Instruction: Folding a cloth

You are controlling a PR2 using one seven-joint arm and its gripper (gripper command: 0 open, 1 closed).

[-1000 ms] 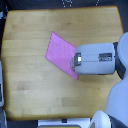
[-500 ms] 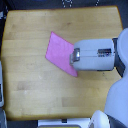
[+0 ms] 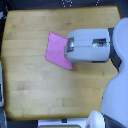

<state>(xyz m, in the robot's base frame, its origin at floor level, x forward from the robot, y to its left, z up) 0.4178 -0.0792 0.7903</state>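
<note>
your claw (image 3: 70, 50) hides under its casing, so you can't tell its state. the thin pink-magenta fabric cloth (image 3: 56, 49) lies mid wooden tabletop (image 3: 30, 85), its right part being lifted and folded over to the left; limp, light, pinch its right edge.

The arm's bulky housing (image 3: 90, 45) covers the cloth's (image 3: 55, 49) right-hand part, hiding the fingers entirely.

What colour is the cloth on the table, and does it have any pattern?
The cloth is plain pink-magenta with no visible pattern, seen in the exterior view, the only one available.
</note>
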